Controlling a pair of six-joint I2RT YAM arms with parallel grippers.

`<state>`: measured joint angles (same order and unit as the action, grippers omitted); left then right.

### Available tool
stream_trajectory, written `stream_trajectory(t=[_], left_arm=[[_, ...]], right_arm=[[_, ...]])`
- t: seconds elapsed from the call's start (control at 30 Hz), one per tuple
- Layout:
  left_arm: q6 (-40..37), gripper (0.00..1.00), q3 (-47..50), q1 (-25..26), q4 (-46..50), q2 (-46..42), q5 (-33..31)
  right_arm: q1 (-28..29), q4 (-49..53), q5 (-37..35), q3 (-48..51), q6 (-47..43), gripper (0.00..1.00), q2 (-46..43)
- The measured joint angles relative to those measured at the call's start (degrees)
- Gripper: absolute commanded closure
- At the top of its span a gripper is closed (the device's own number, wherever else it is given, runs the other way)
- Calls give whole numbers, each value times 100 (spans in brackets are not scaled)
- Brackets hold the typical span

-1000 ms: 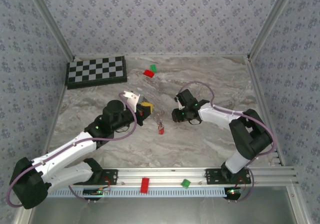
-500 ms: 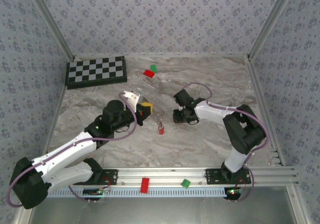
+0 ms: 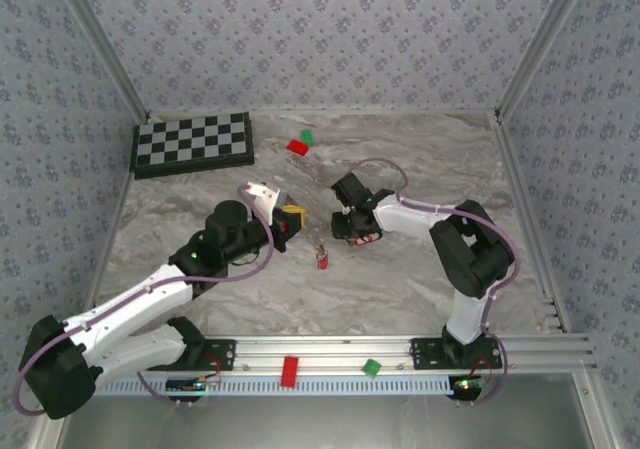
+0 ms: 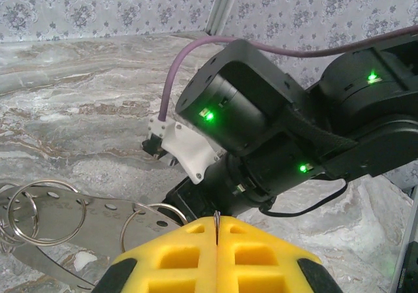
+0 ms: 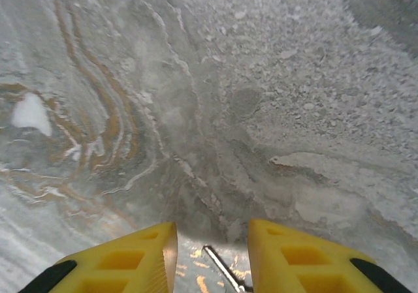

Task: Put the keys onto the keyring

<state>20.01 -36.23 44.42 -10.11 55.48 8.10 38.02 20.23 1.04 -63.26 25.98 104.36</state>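
The left claw [image 4: 215,226] is pressed fully together on a thin metal edge of the keyring [image 4: 78,222], whose grey band and rings spread beside it. The right claw [image 5: 212,241], close opposite, stands partly apart with a thin silver blade [image 5: 219,263] between its fingers; I cannot tell if it grips it. Red keys [image 3: 321,259] lie on the table [image 3: 400,289] near both claws.
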Motion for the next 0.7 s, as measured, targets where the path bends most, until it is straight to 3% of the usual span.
stream_trajectory(t=[0.3,0.7], left_arm=[[0,100,0,2,0,0,0],[0,100,0,0,0,0,0]], right_arm=[[229,-144,-90,212,90,66,-87],[599,-527,-98,1637,588,65,-1224]])
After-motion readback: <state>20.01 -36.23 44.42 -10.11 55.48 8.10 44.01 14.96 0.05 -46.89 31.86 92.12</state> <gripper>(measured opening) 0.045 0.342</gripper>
